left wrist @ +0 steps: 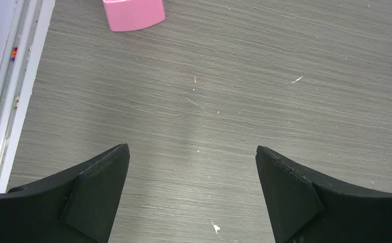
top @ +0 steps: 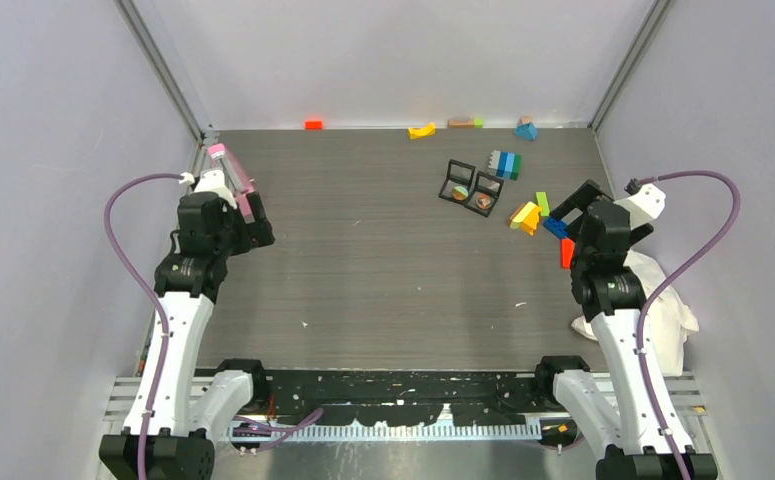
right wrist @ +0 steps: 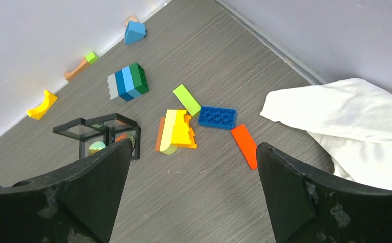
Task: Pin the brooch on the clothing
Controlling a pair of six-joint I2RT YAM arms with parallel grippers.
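A grey wood-grain worktop (top: 383, 270) sits between pale lilac walls. The clothing (right wrist: 345, 114), white and crumpled in a heap, lies at the worktop's right edge, just beside the right arm (top: 613, 295). Near it lie a flat orange piece (right wrist: 245, 144) and a blue studded brick (right wrist: 217, 117), then yellow and green bricks and, farther off, two black-framed clear boxes (right wrist: 100, 132). The right jaws hover above these, spread wide and gripping nothing. The left jaws, well apart at the worktop's left side near a pink block (left wrist: 133, 12), are likewise spread and empty.

Table (left wrist: 234, 76) matt grey wood-grain; clothing (right wrist: 365, 111) soft white cloth; blue brick (right wrist: 217, 117) glossy plastic; pink block (left wrist: 133, 14) smooth.
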